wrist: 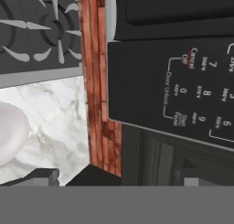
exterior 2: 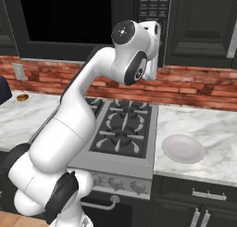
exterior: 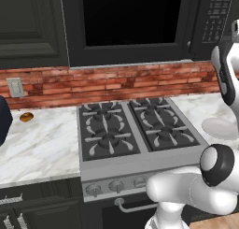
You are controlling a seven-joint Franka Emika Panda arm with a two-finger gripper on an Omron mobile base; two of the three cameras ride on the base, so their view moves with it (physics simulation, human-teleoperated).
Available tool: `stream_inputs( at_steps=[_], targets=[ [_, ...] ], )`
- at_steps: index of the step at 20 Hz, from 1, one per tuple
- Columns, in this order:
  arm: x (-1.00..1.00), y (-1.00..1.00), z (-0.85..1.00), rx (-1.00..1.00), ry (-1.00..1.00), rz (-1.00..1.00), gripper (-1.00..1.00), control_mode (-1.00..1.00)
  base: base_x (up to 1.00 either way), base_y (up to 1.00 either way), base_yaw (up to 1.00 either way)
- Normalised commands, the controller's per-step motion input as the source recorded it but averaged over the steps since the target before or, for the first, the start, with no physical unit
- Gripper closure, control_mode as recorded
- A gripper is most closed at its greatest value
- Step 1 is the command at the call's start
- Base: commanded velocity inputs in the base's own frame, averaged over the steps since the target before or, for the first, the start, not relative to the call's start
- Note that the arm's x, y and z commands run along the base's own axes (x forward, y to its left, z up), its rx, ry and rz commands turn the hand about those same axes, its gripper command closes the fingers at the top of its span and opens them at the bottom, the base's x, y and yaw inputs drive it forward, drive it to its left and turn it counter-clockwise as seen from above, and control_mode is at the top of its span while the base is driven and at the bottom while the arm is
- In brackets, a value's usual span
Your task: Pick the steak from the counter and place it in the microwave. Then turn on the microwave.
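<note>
The pincer faces the keypad (wrist: 201, 93) of the closed microwave (exterior: 140, 25) above the stove (exterior 2: 203, 124); its state I cannot tell.

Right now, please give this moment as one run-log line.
phase: reaching keypad | gripper: near microwave keypad | door: closed | plate: on counter

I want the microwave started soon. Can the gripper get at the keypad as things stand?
Probably yes. The hand view looks straight at the microwave's keypad from close by, with the Start and Cancel buttons readable and nothing in front of them. The microwave door looks shut. Whether the gripper is open or shut cannot be told.
</note>
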Motion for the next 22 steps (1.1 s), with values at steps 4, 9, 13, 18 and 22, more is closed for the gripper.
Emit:
stream_inputs(
  at_steps=[4,9,13,18,22],
  targets=[
    [0.11,-0.04,-0.03,0.00,0.00,0.00,-1.00,-1.00,0.00,0.00,0.00],
    [0.12,-0.03,-0.02,0.00,0.00,0.00,-1.00,-1.00,0.00,0.00,0.00],
    [0.11,-0.01,-0.01,0.00,0.00,0.00,-1.00,-1.00,0.00,0.00,0.00],
    [0.10,0.00,-0.01,0.00,0.00,0.00,-1.00,-1.00,0.00,0.00,0.00],
    [0.09,0.00,-0.01,0.00,0.00,0.00,-1.00,-1.00,0.00,0.00,0.00]
  ],
)
